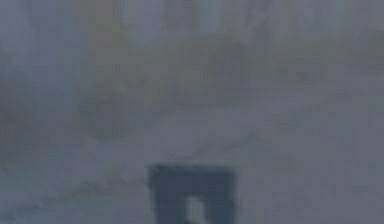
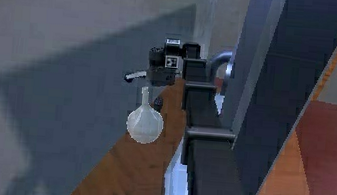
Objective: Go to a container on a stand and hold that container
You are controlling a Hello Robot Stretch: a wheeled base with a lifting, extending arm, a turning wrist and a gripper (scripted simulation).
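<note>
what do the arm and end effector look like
The arm is a dark square bar. At its far end sit two small white squares with black marks, beside the end effector, a dark body with two thin fingers.

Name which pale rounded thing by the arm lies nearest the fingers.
The translucent round-bellied, narrow-necked flask, just below the fingers in the picture, left of the dark arm bar; the other pale curved shape sits right of that bar.
</note>
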